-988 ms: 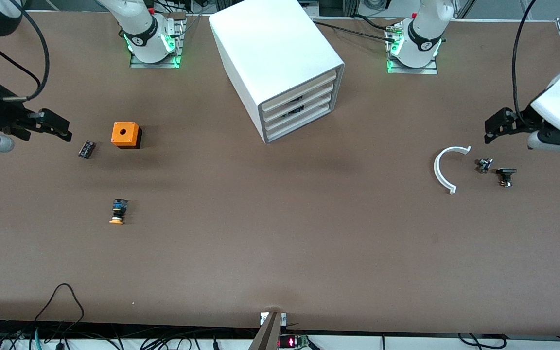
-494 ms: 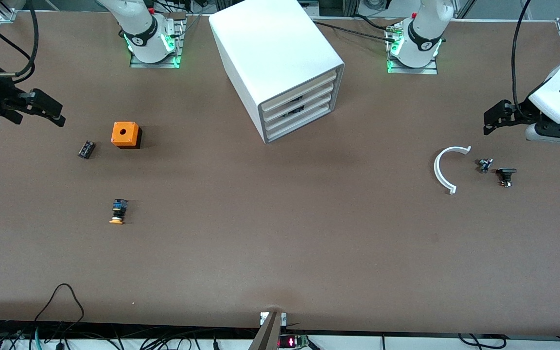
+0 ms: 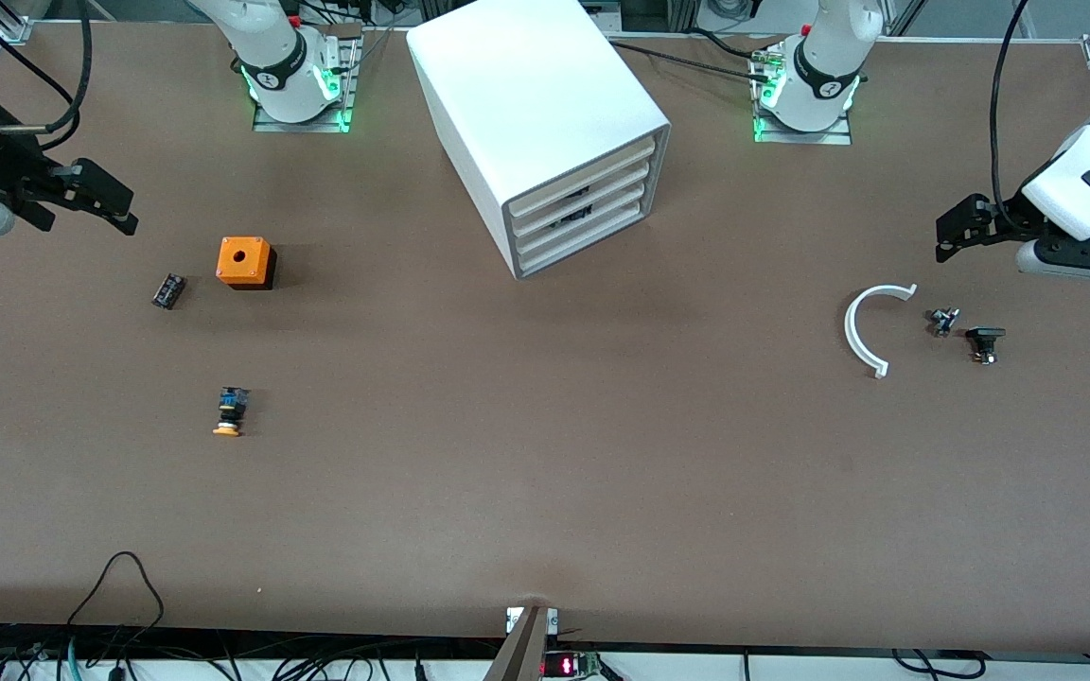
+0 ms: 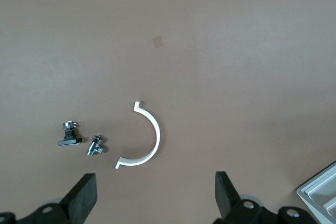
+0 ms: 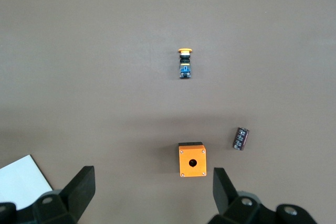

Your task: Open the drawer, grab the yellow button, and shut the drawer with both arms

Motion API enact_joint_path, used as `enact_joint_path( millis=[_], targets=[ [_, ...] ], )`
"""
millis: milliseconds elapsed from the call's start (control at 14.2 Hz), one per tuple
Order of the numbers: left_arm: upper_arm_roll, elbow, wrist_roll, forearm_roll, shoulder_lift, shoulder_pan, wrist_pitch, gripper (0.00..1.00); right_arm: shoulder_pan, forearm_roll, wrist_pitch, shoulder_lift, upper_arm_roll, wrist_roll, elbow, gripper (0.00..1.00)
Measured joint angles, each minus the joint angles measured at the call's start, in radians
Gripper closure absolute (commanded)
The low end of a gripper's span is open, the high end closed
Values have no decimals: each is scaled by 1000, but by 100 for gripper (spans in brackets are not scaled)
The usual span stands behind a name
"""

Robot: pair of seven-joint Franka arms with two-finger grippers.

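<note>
The button (image 3: 229, 412), orange cap on a black-and-blue body, lies on its side on the table, nearer to the front camera than the orange cube (image 3: 244, 262). It also shows in the right wrist view (image 5: 185, 64). The white drawer cabinet (image 3: 545, 123) stands mid-table with all its drawers (image 3: 583, 213) shut. My right gripper (image 3: 127, 213) is open and empty above the table at the right arm's end; it shows in its wrist view (image 5: 152, 187) too. My left gripper (image 3: 944, 241) is open and empty at the left arm's end (image 4: 156, 195).
A small black cylinder part (image 3: 168, 290) lies beside the orange cube (image 5: 192, 160). A white curved piece (image 3: 867, 326), a small metal part (image 3: 942, 322) and a black part (image 3: 984, 341) lie below the left gripper. A cable loop (image 3: 124, 577) lies at the table's front edge.
Both grippers have drifted a little toward the robots' bases edge of the table. The button and the other parts have not moved.
</note>
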Motion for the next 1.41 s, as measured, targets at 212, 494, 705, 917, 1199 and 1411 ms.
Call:
enact_joint_path(
  millis=[212, 494, 705, 917, 1199, 1411],
  targets=[
    [-8, 0, -4, 0, 0, -1, -13, 1, 0, 0, 30, -47, -1, 0, -60, 1],
    [-8, 3, -5, 0, 0, -2, -21, 1, 0, 0, 32, -58, -1, -14, -68, 1],
    [-8, 3, -5, 0, -1, -2, -22, 1, 0, 0, 33, -58, -1, -25, -68, 1],
    [-8, 3, -6, 0, -1, -2, -26, 1, 0, 0, 35, -58, -1, -27, -68, 1],
    [-8, 3, -6, 0, -1, -2, -30, 1, 0, 0, 39, -59, -2, -28, -68, 1],
    [-8, 3, -7, 0, -1, -2, -31, 1, -1, 0, 39, -60, -4, -28, -67, 1]
  ],
)
